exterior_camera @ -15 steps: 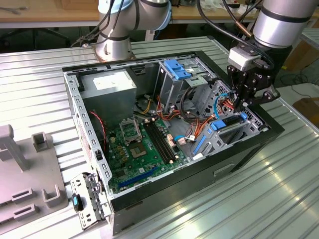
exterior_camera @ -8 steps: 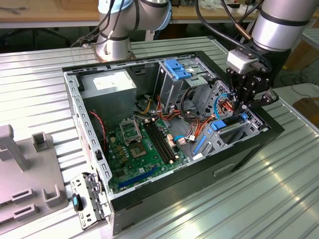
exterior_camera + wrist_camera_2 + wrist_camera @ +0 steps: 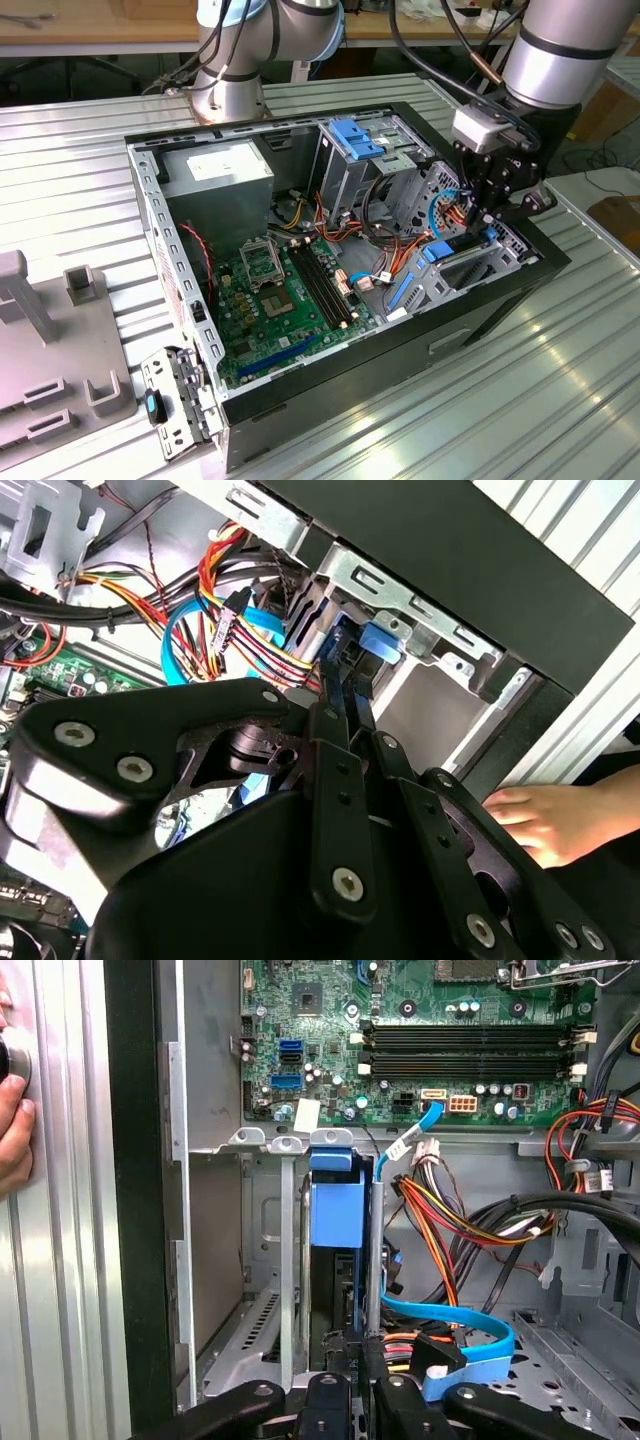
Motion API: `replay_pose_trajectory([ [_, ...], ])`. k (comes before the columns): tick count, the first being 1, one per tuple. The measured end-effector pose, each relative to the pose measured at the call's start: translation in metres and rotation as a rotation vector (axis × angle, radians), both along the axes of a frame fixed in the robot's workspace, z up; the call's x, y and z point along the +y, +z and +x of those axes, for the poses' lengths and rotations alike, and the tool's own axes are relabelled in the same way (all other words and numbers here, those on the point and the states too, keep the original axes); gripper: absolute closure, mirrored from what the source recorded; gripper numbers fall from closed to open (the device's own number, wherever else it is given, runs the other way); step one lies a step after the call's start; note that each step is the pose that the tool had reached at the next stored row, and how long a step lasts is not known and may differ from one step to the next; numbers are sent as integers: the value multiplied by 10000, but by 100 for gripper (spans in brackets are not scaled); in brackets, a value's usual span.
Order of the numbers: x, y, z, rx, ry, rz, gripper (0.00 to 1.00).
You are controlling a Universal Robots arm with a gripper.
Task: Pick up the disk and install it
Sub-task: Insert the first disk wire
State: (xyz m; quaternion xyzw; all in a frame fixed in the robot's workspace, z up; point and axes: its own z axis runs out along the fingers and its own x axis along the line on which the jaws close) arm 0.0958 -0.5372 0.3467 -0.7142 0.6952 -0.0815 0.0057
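Open PC case (image 3: 300, 420) lies on its side on the ribbed metal table (image 3: 470, 400), mid-frame in the exterior view. Inside it I see the green motherboard (image 3: 275, 295) at lower centre, the grey power supply (image 3: 215, 172) at upper left, an upright grey drive cage (image 3: 345, 165) with a blue bracket (image 3: 357, 137) on top at upper centre, and bundles of coloured cables (image 3: 385, 235) to the right of centre. A drive bay (image 3: 470, 262) sits at the case's right end in that frame.

The disk (image 3: 337, 1210) sits edge-on in that bay's slot, its blue carrier tab showing centre-frame in the first wrist view; in the exterior view the blue rail (image 3: 438, 250) shows just below the claw.

The arm comes down from the upper right of the exterior view, wrist pointing steeply down into the bay. The gripper (image 3: 490, 215) is right over the disk's end. In the second wrist view the black fingers (image 3: 340, 780) run close together toward the blue tab (image 3: 378, 640), narrow, seemingly pinching the disk's edge, though I can't see the contact itself.

A person's hand (image 3: 545, 820) rests outside the case at the right of the second wrist view; another hand (image 3: 12, 1110) shows at the left edge of the first wrist view.
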Motion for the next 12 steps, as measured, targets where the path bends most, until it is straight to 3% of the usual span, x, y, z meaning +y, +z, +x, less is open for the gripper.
replay_pose_trajectory([
  [12,-13,-10,-20,-4,-160,-2,84],
])
